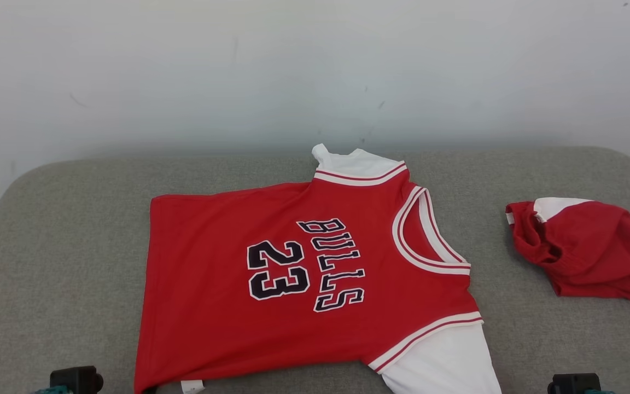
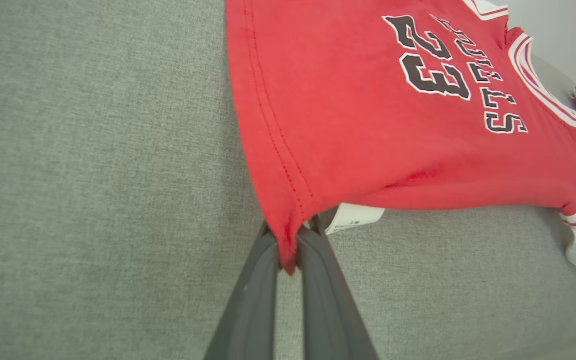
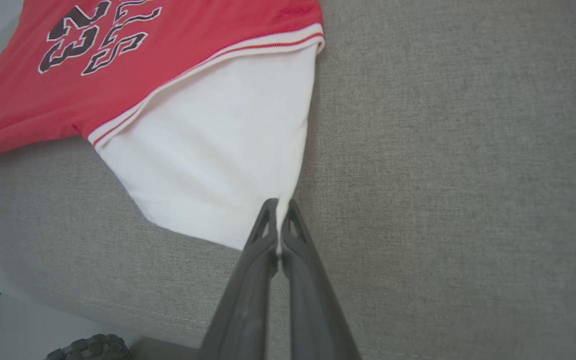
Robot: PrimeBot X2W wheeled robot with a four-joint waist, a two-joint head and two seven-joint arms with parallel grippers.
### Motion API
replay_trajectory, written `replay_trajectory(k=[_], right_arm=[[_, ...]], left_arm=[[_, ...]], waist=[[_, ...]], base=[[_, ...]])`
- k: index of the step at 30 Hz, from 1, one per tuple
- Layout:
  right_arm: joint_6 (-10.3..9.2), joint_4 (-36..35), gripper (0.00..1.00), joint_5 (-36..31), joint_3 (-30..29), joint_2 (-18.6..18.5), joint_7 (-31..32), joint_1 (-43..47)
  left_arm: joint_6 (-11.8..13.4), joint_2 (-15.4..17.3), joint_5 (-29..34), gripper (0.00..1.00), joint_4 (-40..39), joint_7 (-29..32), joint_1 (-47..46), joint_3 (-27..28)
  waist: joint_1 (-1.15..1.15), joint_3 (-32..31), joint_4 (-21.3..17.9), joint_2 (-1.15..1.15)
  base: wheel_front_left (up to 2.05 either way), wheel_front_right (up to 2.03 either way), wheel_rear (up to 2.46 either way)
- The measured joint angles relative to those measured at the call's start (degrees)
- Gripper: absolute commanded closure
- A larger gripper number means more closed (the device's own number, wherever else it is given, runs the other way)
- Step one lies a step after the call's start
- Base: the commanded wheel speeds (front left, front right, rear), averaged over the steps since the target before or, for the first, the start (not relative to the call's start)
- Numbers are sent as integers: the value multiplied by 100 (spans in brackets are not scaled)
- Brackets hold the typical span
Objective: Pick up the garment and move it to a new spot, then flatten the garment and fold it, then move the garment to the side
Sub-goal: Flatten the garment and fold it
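The garment [image 1: 304, 273] is a red jersey with white sleeves and dark "BULLS 23" lettering. It lies spread flat on the grey cushion [image 1: 74, 246], neck toward the right. My left gripper [image 2: 290, 240] is shut on the red hem corner [image 2: 288, 250] at the jersey's near left, next to a white label [image 2: 355, 218]. Pinched in my shut right gripper [image 3: 279, 210] is the edge of the near white sleeve [image 3: 218, 150]. In the head view that sleeve [image 1: 446, 361] reaches the bottom edge, and dark parts of both wrists show in the lower corners.
A second red and white piece of clothing [image 1: 583, 249] lies crumpled on the cushion at the right. A pale wall [image 1: 315, 71] rises behind the cushion. Bare grey fabric stretches left of the jersey [image 1: 63, 284] and between the two garments.
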Motion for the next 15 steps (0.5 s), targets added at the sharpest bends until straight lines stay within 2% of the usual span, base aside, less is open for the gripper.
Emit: replay_trajectory(k=[7,15], right_arm=[[-113,-89,100,-31,70,-12,249,10],[-169,-110,100,-197,194,9,450,-12]], left_arm=[[146,41,197,100,51,83,-23,-81],[145,-26,146,100,237,180,-30,-115]], waist=[[0,48,26,0],[0,105,74,1]], base=[[0,0,0],[0,0,0]])
